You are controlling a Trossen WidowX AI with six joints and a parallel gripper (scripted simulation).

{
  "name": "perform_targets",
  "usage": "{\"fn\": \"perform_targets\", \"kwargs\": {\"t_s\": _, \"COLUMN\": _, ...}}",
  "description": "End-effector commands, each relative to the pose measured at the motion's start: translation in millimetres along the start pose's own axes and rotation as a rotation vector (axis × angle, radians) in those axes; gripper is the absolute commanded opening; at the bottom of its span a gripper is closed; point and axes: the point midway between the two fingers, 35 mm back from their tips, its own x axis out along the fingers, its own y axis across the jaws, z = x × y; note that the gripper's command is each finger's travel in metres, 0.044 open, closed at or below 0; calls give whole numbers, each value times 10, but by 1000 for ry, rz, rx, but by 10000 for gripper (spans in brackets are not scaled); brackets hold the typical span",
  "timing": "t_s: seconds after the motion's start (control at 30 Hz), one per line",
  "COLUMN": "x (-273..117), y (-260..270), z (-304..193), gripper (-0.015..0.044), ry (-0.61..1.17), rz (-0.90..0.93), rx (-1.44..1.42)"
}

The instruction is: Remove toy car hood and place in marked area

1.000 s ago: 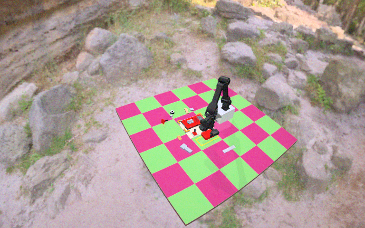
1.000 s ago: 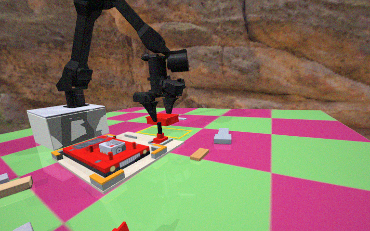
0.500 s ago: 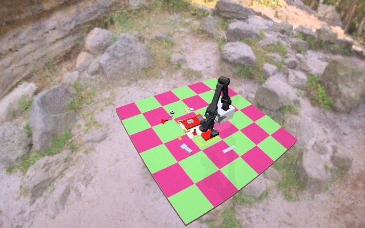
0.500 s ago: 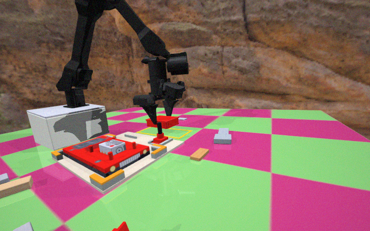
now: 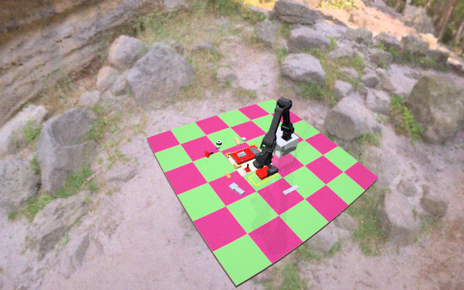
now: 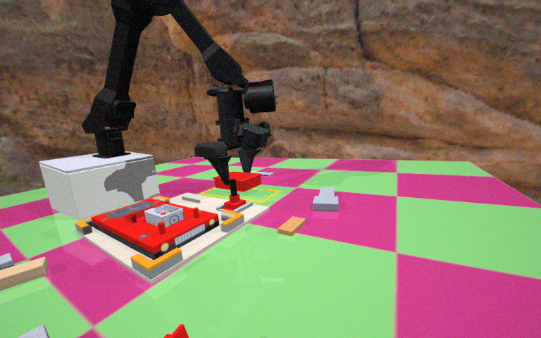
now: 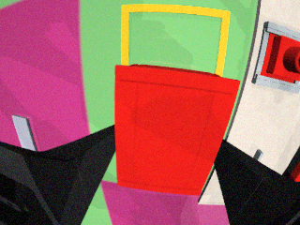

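Gripper: my black parallel-jaw gripper (image 6: 234, 169) pointed straight down and was clamped on the flat red rectangular toy-car hood (image 6: 237, 180), one dark finger on each of its opposite edges.
Hood: in the wrist view the red hood (image 7: 174, 130) filled the space between my two fingers, level and square to them.
Hood position: it sat at the edge of the yellow-outlined rectangular marked area (image 6: 241, 194) on a green square; its far edge overlapped the near side of the outline (image 7: 175, 37), while most of the enclosed green lay beyond it. I could not tell whether the hood was resting on the surface or just above it.
Arm: my black jointed arm (image 5: 273, 133) reached down from the white box-shaped base pedestal (image 6: 97, 181).
Beside the area: a small red block with an upright black peg (image 6: 233, 197) stood on the cream rectangular base plate (image 6: 191, 248), just beside the outline.
Car: the red toy car body (image 6: 153, 229), with a white-grey block on top, lay on the same plate, between orange corner pieces.
Table: the pink-and-green chequered table top (image 5: 260, 219) held scattered loose pieces, among them a grey stepped brick (image 6: 325, 199) and a small tan wooden block (image 6: 291, 224), both well apart from my gripper.
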Motion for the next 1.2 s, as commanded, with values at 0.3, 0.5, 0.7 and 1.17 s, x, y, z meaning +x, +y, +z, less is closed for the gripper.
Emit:
{"fn": "perform_targets", "kwargs": {"t_s": 0.3, "x": 59, "y": -4, "z": 7, "gripper": 0, "ry": -4, "rz": -2, "rx": -4}}
{"fn": "perform_targets", "kwargs": {"t_s": 0.5, "x": 89, "y": -4, "z": 7, "gripper": 0, "ry": -4, "rz": -2, "rx": -4}}
{"fn": "perform_targets", "kwargs": {"t_s": 0.7, "x": 120, "y": -5, "z": 6, "gripper": 0, "ry": -4, "rz": -2, "rx": -4}}
{"fn": "perform_targets", "kwargs": {"t_s": 1.17, "x": 160, "y": -2, "z": -1, "gripper": 105, "ry": 0, "rz": 0, "rx": 0}}
